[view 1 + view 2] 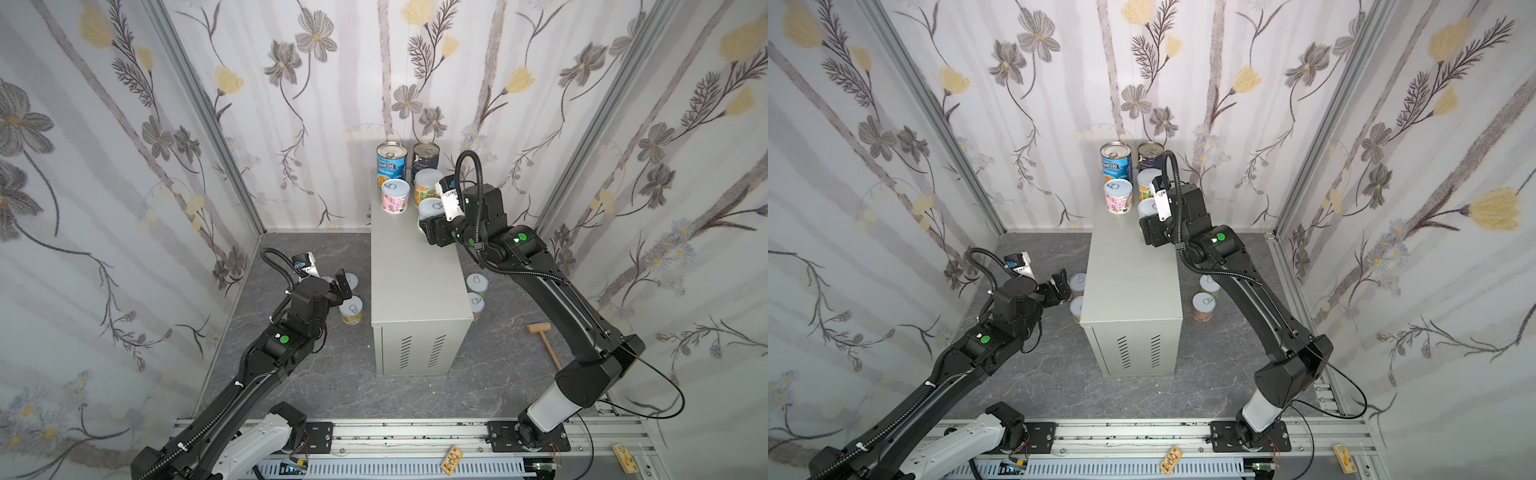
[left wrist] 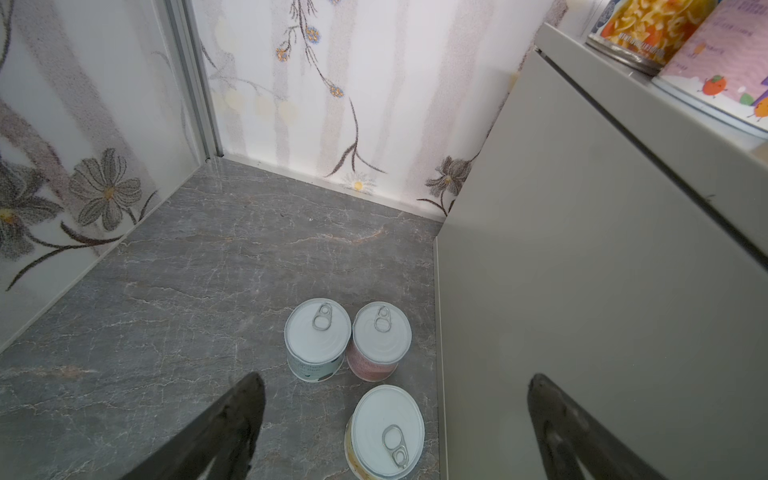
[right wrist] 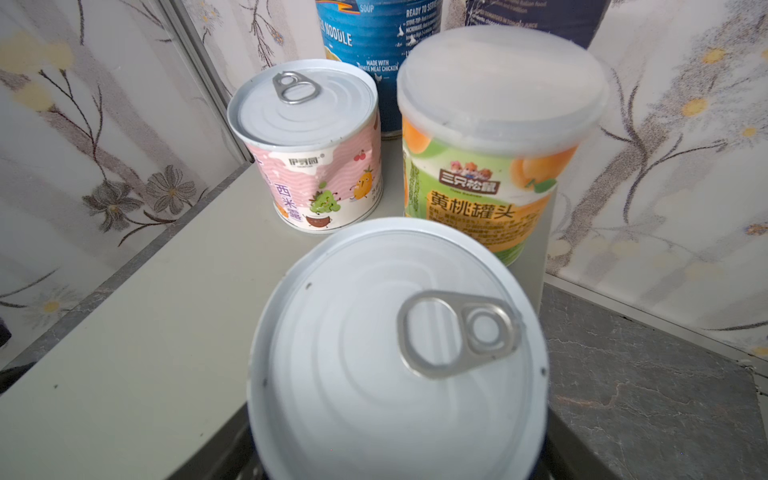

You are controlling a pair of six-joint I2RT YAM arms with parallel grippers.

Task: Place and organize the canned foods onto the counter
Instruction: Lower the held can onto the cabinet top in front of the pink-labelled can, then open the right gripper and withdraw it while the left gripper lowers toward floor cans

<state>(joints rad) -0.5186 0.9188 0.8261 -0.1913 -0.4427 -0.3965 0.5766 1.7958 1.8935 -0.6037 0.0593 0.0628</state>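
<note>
We log the right gripper [image 1: 433,235] at the centre of both top views, its jaws clamped on the lower wall of a white-lidded can [image 3: 395,353]. The pads themselves hide under the lid in the right wrist view. That can is at the right edge of the counter [image 1: 409,286]; we cannot tell whether it rests on the top or hangs just above. It is just in front of the peach can [image 1: 428,183] and near the pink can [image 1: 395,195]. The Progresso can [image 1: 391,162] and the navy can [image 1: 426,156] stand behind, toward the top of the frame. The left gripper [image 2: 395,378] hangs with its fingers [image 2: 237,415] spread wide above three floor cans [image 2: 318,332], at lower centre of the left wrist view. Two more cans [image 1: 476,286] stand on the floor right of the counter. We judge these cans rigid, fairly heavy if full, with slick labels. Grip across the side wall at mid-height, under the rim, never by the pull tab.
</note>
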